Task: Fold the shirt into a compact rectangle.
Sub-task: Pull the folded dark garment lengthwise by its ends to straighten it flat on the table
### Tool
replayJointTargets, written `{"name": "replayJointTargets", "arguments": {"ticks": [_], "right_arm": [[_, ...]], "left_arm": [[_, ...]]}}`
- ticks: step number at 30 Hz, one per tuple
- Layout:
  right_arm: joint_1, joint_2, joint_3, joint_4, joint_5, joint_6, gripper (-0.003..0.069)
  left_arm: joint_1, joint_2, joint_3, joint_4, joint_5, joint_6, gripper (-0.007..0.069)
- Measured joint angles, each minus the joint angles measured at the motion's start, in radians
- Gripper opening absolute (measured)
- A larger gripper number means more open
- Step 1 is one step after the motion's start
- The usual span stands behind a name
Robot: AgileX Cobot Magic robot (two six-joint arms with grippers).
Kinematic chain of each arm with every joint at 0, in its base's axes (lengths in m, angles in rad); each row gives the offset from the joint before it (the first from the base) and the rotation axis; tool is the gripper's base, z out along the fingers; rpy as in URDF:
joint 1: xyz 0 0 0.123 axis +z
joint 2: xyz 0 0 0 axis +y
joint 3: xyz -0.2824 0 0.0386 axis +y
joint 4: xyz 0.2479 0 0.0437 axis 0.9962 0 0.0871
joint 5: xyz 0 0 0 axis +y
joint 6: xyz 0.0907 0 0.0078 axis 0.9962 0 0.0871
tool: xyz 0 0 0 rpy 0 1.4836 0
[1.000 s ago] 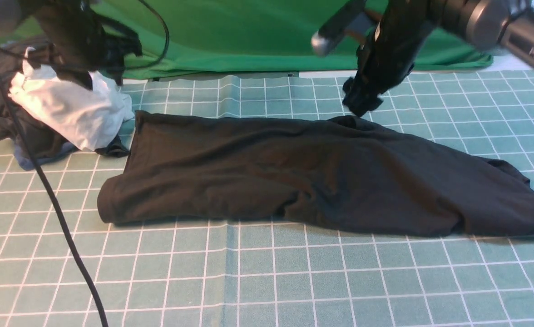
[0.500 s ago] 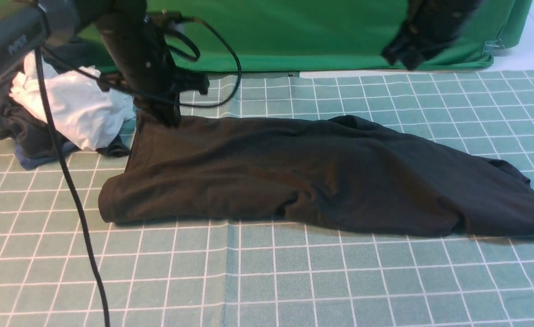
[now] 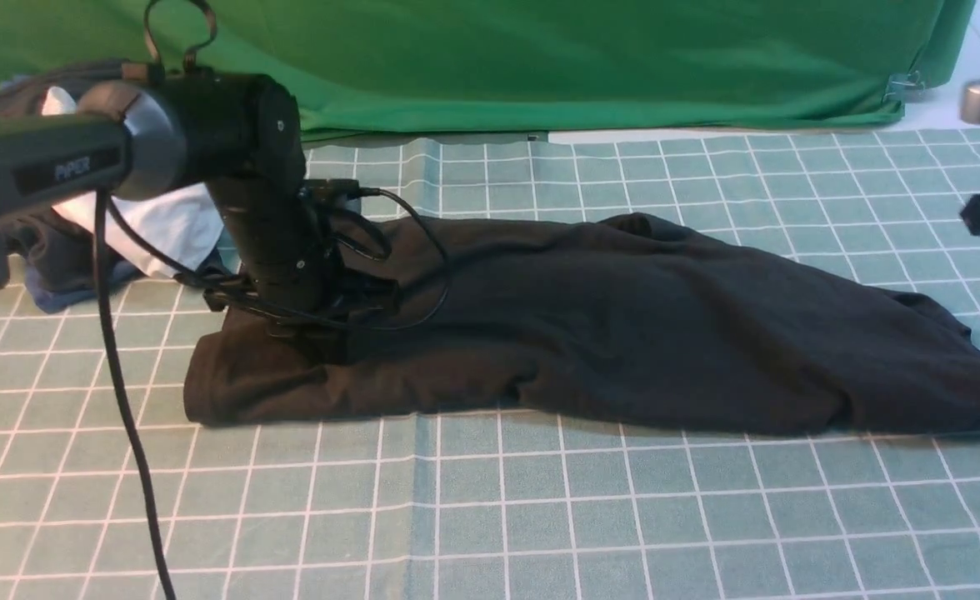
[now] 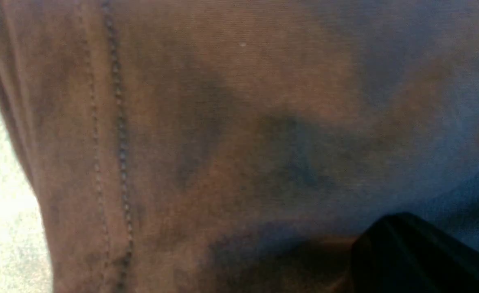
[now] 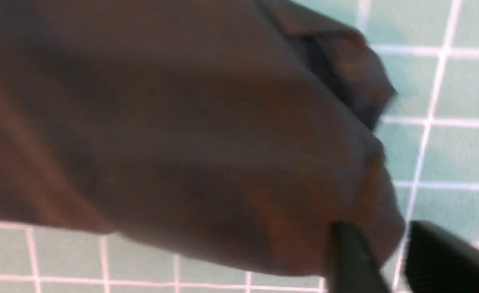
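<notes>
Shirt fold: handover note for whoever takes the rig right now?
Left gripper: shut, pressed down into the shirt at its left end, apparently pinching fabric.
Right gripper: open and empty, above the shirt's right end.
Shirt: a long, rumpled band lying across the grid mat. The white garment and dark bundle sit at the far left.
Done: the shirt looks narrowed lengthwise.
Left: bring the ends over into a compact rectangle and flatten the wrinkles.

Black shirt [image 3: 623, 333], teal white-gridded mat [image 3: 540, 517], green backdrop [image 3: 540, 58], white garment [image 3: 177, 229]
</notes>
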Motion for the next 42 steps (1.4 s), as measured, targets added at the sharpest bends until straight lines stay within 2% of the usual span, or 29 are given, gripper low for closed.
{"name": "replayJointTargets", "arguments": {"ticks": [4, 7, 12, 14, 17, 19, 22, 28, 38, 40, 42], "right_arm": [[-0.044, 0.046, 0.004, 0.004, -0.007, 0.023, 0.0494], [-0.049, 0.086, 0.004, 0.008, -0.008, 0.026, 0.0528], [-0.049, 0.15, 0.004, 0.055, -0.016, 0.027, 0.0524], [-0.045, 0.179, 0.005, 0.078, -0.037, 0.027, 0.0487], [-0.04, 0.199, 0.005, 0.085, -0.047, 0.007, 0.0379], [-0.038, 0.205, 0.005, 0.087, -0.063, -0.026, 0.0175], [-0.037, 0.199, 0.003, 0.088, -0.071, -0.045, 0.0064], [-0.055, 0.125, -0.007, 0.021, -0.055, -0.052, 0.0043], [-0.11, 0.068, 0.009, -0.052, 0.0, -0.019, 0.0043], [-0.112, 0.068, 0.041, -0.113, 0.001, 0.002, 0.0053], [-0.118, 0.069, 0.068, -0.149, 0.004, 0.026, 0.0099]], "left_arm": [[0.023, -0.006, 0.024, -0.006, -0.033, -0.003, 0.0007], [0.044, -0.005, 0.026, -0.018, -0.035, -0.003, 0.0007], [0.057, -0.005, 0.026, -0.032, -0.03, -0.002, 0.0007], [0.057, -0.005, 0.026, -0.036, -0.029, 0.018, 0.0007], [0.063, -0.004, 0.026, -0.055, -0.028, 0.039, 0.0007], [0.067, -0.003, 0.026, -0.066, -0.028, 0.052, 0.0007], [0.067, -0.003, 0.026, -0.069, -0.025, 0.062, 0.0007], [0.064, -0.003, 0.026, -0.094, -0.021, 0.085, 0.0007], [-0.015, 0.0, 0.026, -0.101, 0.015, 0.094, 0.0007], [-0.021, 0.0, 0.026, -0.109, 0.036, 0.091, 0.0007], [-0.025, -0.002, 0.028, -0.116, 0.054, 0.083, 0.0007]]}}
